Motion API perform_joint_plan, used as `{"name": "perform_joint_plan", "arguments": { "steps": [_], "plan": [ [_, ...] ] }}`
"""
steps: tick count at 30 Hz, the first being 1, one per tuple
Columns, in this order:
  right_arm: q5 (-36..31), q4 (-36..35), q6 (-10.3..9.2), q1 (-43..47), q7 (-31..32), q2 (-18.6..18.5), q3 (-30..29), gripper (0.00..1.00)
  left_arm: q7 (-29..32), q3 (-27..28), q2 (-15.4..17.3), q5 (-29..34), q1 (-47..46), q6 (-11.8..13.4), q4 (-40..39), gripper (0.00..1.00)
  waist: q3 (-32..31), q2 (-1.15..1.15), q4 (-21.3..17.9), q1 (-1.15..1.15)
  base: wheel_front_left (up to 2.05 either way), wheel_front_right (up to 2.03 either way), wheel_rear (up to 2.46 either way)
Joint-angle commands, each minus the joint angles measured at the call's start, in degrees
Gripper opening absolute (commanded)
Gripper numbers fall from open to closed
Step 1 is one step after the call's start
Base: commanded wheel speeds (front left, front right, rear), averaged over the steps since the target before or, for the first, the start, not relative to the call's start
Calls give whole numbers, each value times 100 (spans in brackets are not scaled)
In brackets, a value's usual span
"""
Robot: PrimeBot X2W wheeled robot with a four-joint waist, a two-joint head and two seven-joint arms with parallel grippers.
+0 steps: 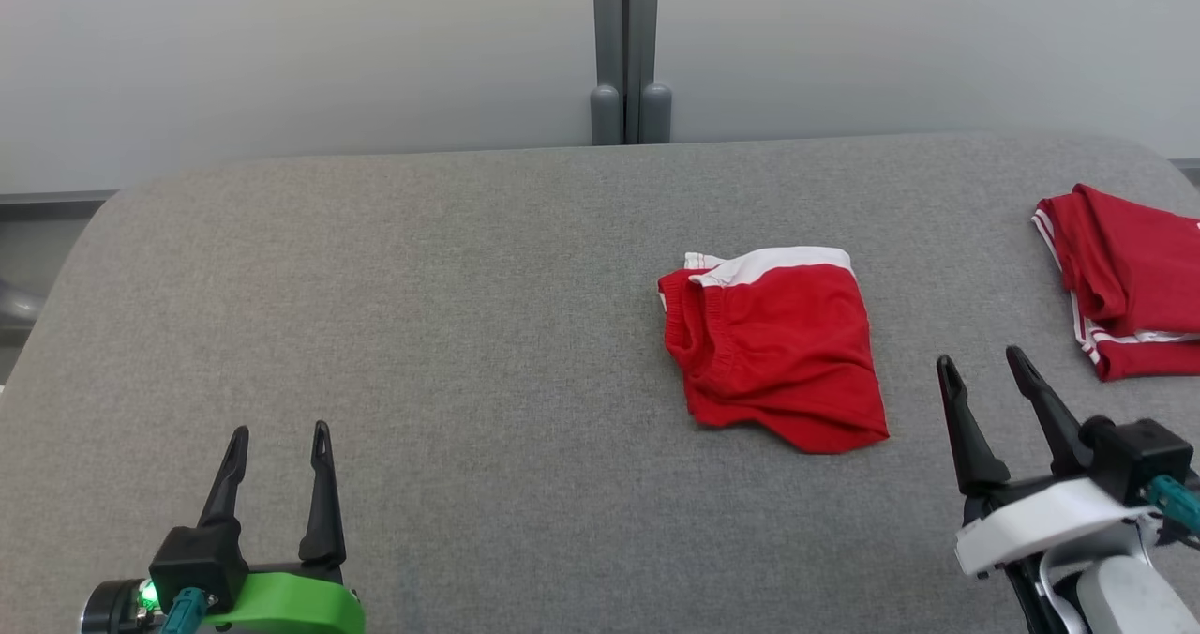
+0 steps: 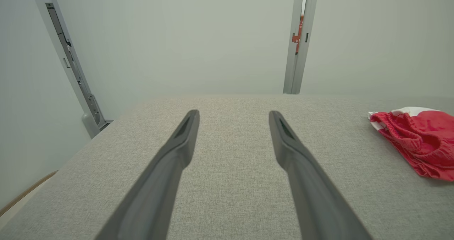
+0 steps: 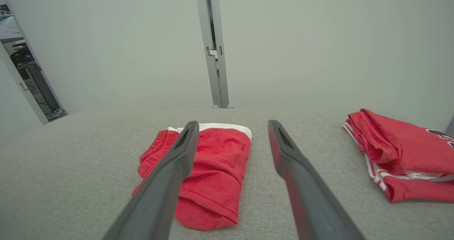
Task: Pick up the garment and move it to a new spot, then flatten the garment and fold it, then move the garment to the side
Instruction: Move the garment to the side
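The left gripper [image 1: 281, 428] sat at the lower left of the head view, its two dark fingers spread wide and pointing up the frame, with nothing between them. In the left wrist view the same fingers framed only bare grey cloth of the table [image 1: 450, 268], and their tips stood clear of any fabric item.

The right gripper [image 1: 982, 357] sat at the lower right of the head view, fingers likewise spread apart and holding nothing, leaning slightly toward the upper left. It was near the garment but not touching it.

The red garment [image 1: 778, 353], a pair of shorts with a white band along its upper edge and a gathered waistband on its left side, lay folded into a compact, roughly square shape right of the frame's centre, just up and left of the right gripper's tips. In the right wrist view it lay behind that gripper's left-hand finger, which covered part of it; in the left wrist view it showed at the right edge.

A second red garment [image 1: 1134, 278] with white stripes lay bundled at the far right edge of the head view, well apart from the first. A grey post [image 1: 625, 52] rose against the pale wall [image 1: 281, 52] at top centre, behind the table.
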Motion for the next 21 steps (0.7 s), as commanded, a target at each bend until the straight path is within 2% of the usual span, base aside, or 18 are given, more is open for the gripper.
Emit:
{"name": "perform_joint_plan", "arguments": {
  "steps": [1, 10, 21],
  "plan": [
    [-23, 87, -3, -214, -10, -62, 68, 100, -16, 1, -8, 27, -5, 24, -17, 100, 50, 0, 37, 0, 0, 0, 0],
    [-161, 956, -4, -1558, 115, -487, 527, 100, -16, -146, -38, 85, -230, 53, -59, 100, 423, 0, 274, 0, 0, 0, 0],
    [-87, 2556, -5, -2770, 241, -547, 857, 100, -16, -397, -79, 106, -581, 189, -134, 100, 1063, 0, 460, 0, 0, 0, 0]
  ]
}}
